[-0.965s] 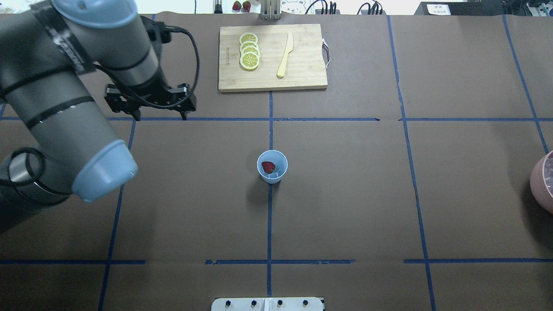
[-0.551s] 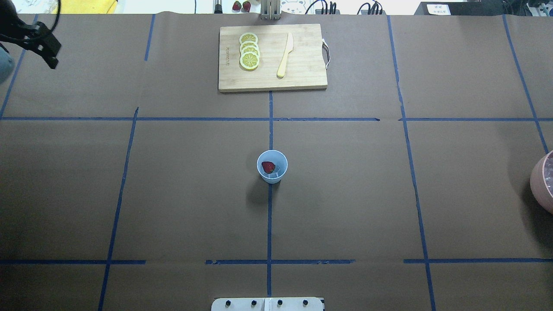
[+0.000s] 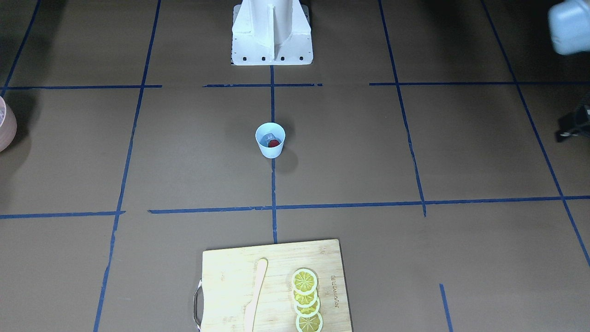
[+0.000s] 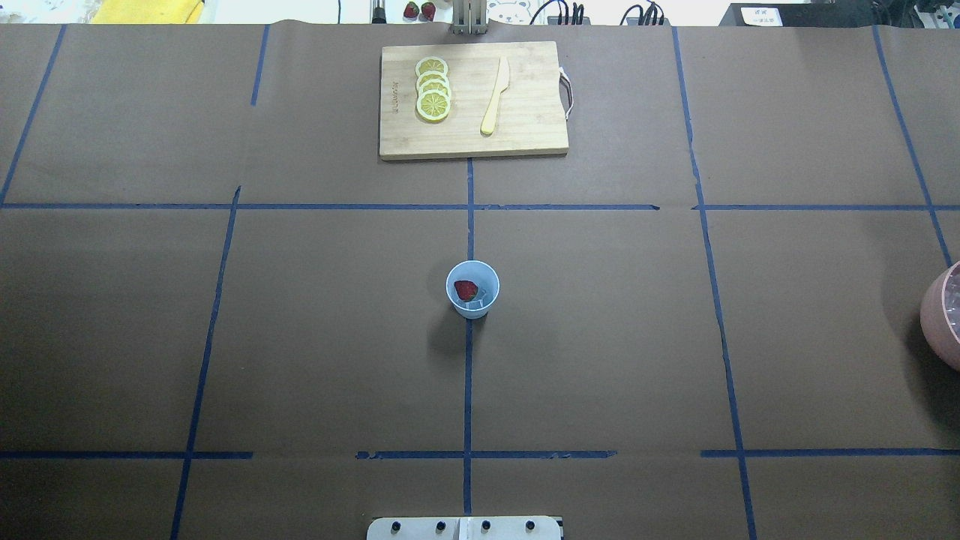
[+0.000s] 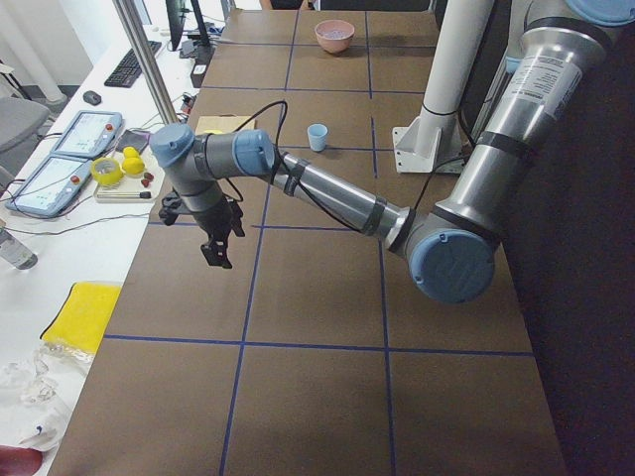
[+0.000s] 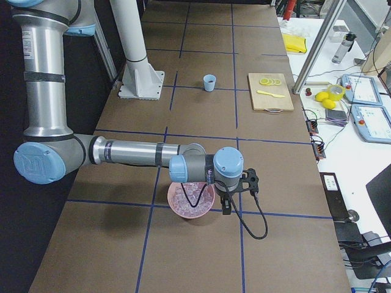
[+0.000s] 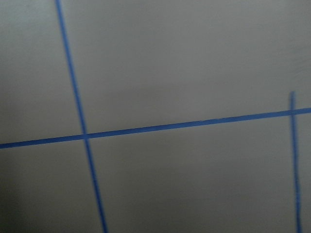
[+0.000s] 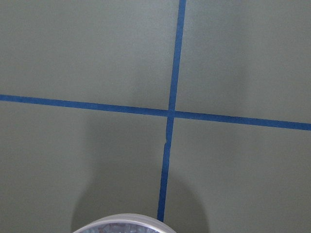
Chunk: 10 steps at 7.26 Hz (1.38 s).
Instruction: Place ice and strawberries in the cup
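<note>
The light-blue cup (image 4: 472,289) stands upright at the table's middle. A dark-red strawberry (image 4: 466,289) and a translucent ice piece (image 4: 484,297) lie inside it. The cup also shows in the front view (image 3: 270,139). My left gripper (image 5: 220,258) hangs over the table's left end, far from the cup, and shows in the left side view and partly at the front view's right edge. My right gripper (image 6: 239,196) hangs beside the pink bowl at the right end, and shows only in the right side view. The left gripper is open; I cannot tell whether the right one is open or shut.
The pink bowl (image 6: 192,196) holds several ice pieces; its rim shows in the overhead view (image 4: 942,315). A wooden cutting board (image 4: 525,135) at the far side carries lemon slices (image 4: 433,88) and a pale knife (image 4: 495,96). Two strawberries (image 4: 419,10) lie beyond the table's far edge.
My left arm has swung away to the left and left the overhead view. The cup and its contents have not moved.
</note>
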Available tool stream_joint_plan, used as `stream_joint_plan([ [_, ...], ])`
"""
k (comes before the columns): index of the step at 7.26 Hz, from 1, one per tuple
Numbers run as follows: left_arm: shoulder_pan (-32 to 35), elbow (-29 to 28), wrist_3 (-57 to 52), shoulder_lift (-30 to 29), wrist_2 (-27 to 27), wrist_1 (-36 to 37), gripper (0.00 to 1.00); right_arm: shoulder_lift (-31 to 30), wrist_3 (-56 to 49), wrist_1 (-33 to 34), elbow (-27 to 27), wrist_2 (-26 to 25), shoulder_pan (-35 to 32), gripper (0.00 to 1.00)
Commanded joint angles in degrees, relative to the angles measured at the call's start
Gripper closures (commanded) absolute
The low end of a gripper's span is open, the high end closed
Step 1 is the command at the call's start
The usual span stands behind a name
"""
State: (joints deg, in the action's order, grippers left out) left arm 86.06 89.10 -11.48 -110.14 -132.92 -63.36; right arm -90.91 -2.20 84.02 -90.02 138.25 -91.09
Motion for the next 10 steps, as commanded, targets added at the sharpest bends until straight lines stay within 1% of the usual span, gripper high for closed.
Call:
stream_joint_plan([
  [1, 1.91, -7.15, -1.27, 6.43, -3.56, -13.95, 0.0, 0.04, 0.0, -0.09, -0.16, -0.09, 0.03, 0.01],
  [4, 3.67, -7.71, -1.09, 6.43, -3.4, -13.99, 0.0, 0.47, -0.08, -0.09, -0.07, -0.09, 0.03, 0.01],
  [8, 3.77, -7.8, -1.0, 6.52, -3.14, -13.9, 0.0, 0.56, -0.09, -0.09, 0.1, -0.09, 0.03, 0.01],
  [9, 3.77, -7.8, -1.35, 8.0, -3.14, -13.99, 0.0, 0.56, -0.09, -0.09, 0.11, -0.09, 0.03, 0.01],
  [10, 3.77, -7.8, -1.53, 10.28, -3.14, -15.9, 0.0, 0.48, -0.09, -0.09, 0.11, -0.09, 0.03, 0.01],
])
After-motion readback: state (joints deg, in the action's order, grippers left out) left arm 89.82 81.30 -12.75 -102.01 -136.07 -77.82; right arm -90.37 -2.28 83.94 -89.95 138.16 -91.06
